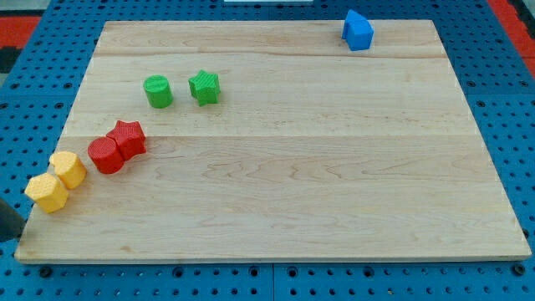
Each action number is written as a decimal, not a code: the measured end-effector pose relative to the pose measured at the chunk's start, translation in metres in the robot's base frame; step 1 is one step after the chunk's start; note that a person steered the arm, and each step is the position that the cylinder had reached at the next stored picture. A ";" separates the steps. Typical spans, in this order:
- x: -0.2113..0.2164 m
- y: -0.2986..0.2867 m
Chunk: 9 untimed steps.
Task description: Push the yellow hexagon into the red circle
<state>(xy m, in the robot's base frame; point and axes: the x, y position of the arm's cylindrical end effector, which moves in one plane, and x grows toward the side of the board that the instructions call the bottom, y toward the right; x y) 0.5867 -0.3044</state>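
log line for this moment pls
tip: left edge, by yellow blocks | yellow hexagon: near but apart from red circle | push: not done

On the wooden board (284, 167), two yellow blocks touch at the near left: a hexagon (68, 168) and another (47, 192). Right of them, a red circle (106, 155) touches a red star (128, 138). Farther, a green cylinder (157, 91) sits left of a green star (204, 87). A blue block (358, 31) lies far right.
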 end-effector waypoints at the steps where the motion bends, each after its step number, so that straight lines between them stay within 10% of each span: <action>1: -0.004 0.000; 8: -0.098 0.078; 9: -0.024 0.057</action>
